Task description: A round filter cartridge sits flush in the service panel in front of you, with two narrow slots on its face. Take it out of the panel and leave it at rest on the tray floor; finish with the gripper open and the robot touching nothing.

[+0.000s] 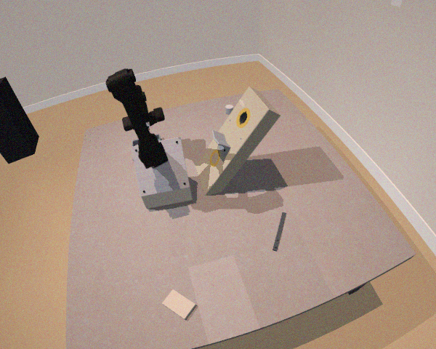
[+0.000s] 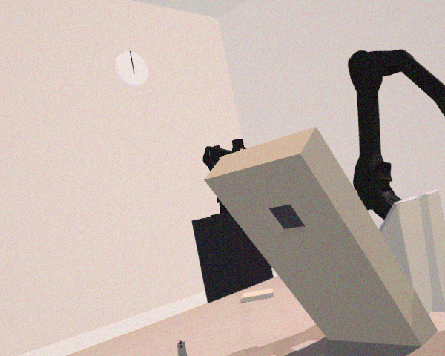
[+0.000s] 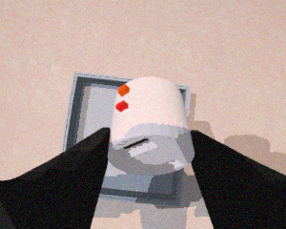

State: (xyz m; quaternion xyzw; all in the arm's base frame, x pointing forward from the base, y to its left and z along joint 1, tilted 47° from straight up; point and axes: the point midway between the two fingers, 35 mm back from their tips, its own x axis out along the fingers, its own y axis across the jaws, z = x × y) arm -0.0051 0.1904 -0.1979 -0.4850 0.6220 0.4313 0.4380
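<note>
The gripper [image 3: 151,135] is shut on the white round filter cartridge [image 3: 150,107], one black finger on each side. The cartridge's slotted face points toward the wrist camera; one dark slot shows clearly, and orange and red marks sit on its side. The grey tray [image 3: 70,114] lies beneath the held cartridge in the wrist view, which hides part of its floor. The height between them is hard to tell. The slanted beige service panel [image 1: 255,131] [image 2: 322,264] has a dark open hole [image 1: 243,118] inside a yellow ring. The fingers and cartridge are not clear in the top and exterior views.
A hinged-looking grey flap [image 1: 219,138] stands out from the panel near a lower yellow ring. A small white cylinder [image 1: 229,108] is behind the panel. A dark bar [image 1: 279,231] [image 2: 181,348] and a beige block [image 1: 178,302] [image 2: 257,294] lie on the table.
</note>
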